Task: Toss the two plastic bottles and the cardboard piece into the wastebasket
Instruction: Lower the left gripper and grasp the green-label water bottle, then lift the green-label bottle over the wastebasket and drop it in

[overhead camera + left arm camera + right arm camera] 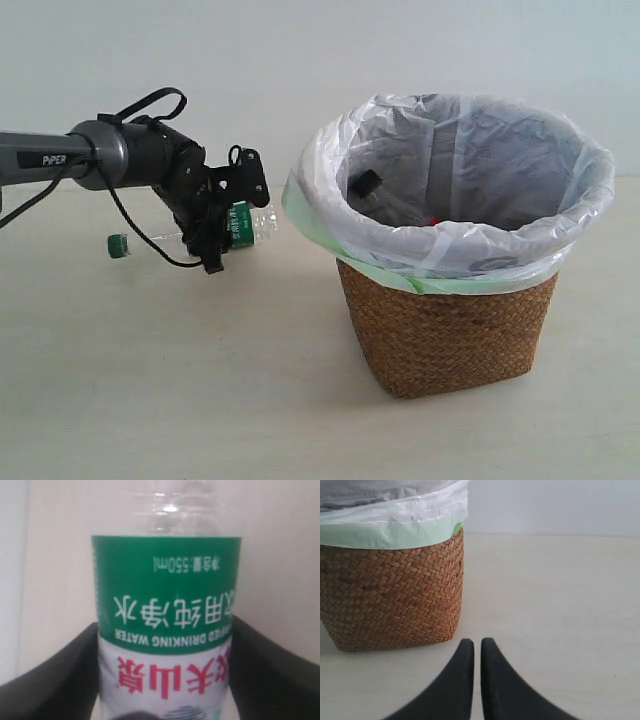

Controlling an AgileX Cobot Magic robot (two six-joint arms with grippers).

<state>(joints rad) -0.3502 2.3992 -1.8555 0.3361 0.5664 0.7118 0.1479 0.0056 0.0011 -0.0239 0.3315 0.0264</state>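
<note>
Writing: the left arm [60, 158] carries the word "PiPER" in white on its grey tube. The bottle [167, 630] has a green-and-white label. In the left wrist view its print reads upside down: "550mL" on the green band, a row of white Chinese characters, then "DRINKING WATER" along the lower edge of the green. Large red Chinese characters follow on the white part. The start of the English line is cut off by the curve of the label.

Grip: the left fingers [55, 680] are clamped on this bottle, one black pad on each side of the labelled middle.

Orientation: in the exterior view the bottle's long axis runs close to level. The green cap [118, 245] is at the lower end, pointing away from the wastebasket [450, 325]. The clear base is slightly higher and points towards the wastebasket but remains outside it, near the rim. The bottle appears to be held off the surface [180, 380], though this cannot be confirmed.

Wastebasket: brown woven wicker, upright, lined with a white bag [560, 215] with a pale green edge folded over the rim. Inside, a second bottle [365, 184] shows as a black cap with a speck of red lower down, leaning against the liner.

Right fingers [455, 680]: brought together with only a thin slit between them, nothing held, well back from the wastebasket, out of the exterior view.

Setting: a smooth pale beige surface and a plain whitish wall [260, 50] behind.
</note>
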